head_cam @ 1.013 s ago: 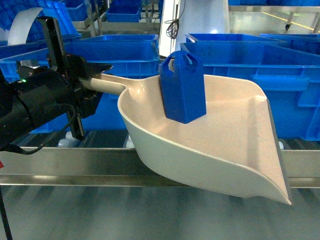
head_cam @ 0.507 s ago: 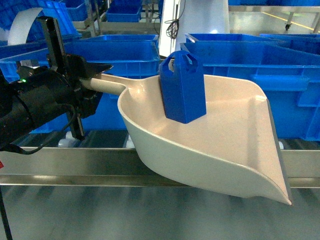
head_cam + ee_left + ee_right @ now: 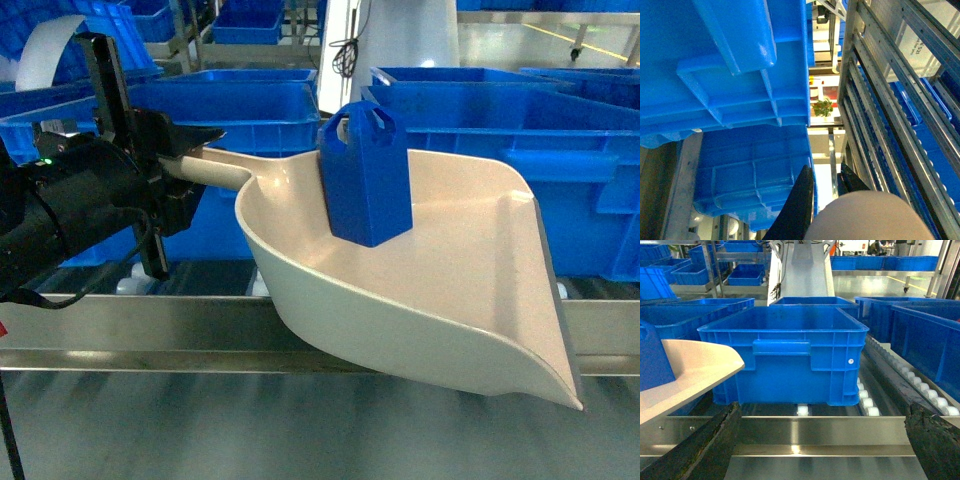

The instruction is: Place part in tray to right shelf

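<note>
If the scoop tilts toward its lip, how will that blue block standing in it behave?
The part stands upright on a narrow base, taller than wide, so it looks apt to tip. The tray has a smooth, glossy plastic floor sloping to an open lip, so the block would probably slide out easily. It looks like hollow plastic, likely light.

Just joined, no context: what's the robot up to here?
The left gripper is clamped on the handle of the cream dustpan-style tray, holding it in the air in front of the steel roller shelf. The small blue part stands upright inside the tray. The right gripper is open and empty, facing a blue crate on the shelf. The part has not been put on the shelf yet.
</note>
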{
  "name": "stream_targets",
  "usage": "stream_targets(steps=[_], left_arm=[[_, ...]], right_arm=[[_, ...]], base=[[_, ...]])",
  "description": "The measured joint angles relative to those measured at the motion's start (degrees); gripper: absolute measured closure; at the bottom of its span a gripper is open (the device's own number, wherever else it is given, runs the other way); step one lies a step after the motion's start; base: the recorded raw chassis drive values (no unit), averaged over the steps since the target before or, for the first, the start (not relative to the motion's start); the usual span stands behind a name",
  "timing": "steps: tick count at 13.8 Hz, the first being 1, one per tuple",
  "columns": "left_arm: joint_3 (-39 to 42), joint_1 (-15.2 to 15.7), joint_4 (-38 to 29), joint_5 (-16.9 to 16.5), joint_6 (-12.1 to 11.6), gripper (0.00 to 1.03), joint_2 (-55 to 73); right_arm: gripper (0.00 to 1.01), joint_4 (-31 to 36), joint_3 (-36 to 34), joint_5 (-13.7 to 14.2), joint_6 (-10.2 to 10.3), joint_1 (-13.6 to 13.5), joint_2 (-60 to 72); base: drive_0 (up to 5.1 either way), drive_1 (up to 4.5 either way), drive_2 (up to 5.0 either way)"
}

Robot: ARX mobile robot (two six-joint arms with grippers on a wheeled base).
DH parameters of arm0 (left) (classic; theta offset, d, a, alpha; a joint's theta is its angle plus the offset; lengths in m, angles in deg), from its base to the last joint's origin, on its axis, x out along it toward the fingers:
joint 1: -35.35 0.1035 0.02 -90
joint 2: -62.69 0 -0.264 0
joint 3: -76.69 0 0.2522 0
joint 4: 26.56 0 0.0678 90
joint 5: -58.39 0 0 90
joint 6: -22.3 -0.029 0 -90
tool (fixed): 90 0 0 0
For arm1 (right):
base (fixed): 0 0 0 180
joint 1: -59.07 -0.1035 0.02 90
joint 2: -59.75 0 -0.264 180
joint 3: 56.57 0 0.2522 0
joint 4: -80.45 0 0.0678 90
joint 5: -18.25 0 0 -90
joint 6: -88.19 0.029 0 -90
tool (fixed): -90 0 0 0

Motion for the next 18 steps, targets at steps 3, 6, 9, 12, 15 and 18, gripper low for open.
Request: stream_targets(steps=[3,6,9,12,15,18], left_arm=[[0.0,0.0,0.0,0.0,0.0,0.90,0.0],[0.0,0.0,0.0,0.0,0.0,0.90,0.0],[0.0,0.0,0.0,0.0,0.0,0.90,0.0],[0.0,0.0,0.0,0.0,0.0,0.90,0.0],[0.0,0.0,0.0,0.0,0.0,0.90,0.0],[0.0,0.0,0.0,0.0,0.0,0.90,0.0]], right_arm=[[0.03,0.0,0.0,0.0,0.0,0.0,0.0],[0.03,0.0,0.0,0.0,0.0,0.0,0.0],[0.03,0.0,0.0,0.0,0.0,0.0,0.0],[0.03,0.0,0.0,0.0,0.0,0.0,0.0],[0.03,0.0,0.0,0.0,0.0,0.0,0.0],[0.03,0.0,0.0,0.0,0.0,0.0,0.0]], base=[[0.0,0.00,0.0],[0.0,0.00,0.0],[0.0,0.00,0.0],[0.0,0.00,0.0],[0.0,0.00,0.0],[0.0,0.00,0.0]])
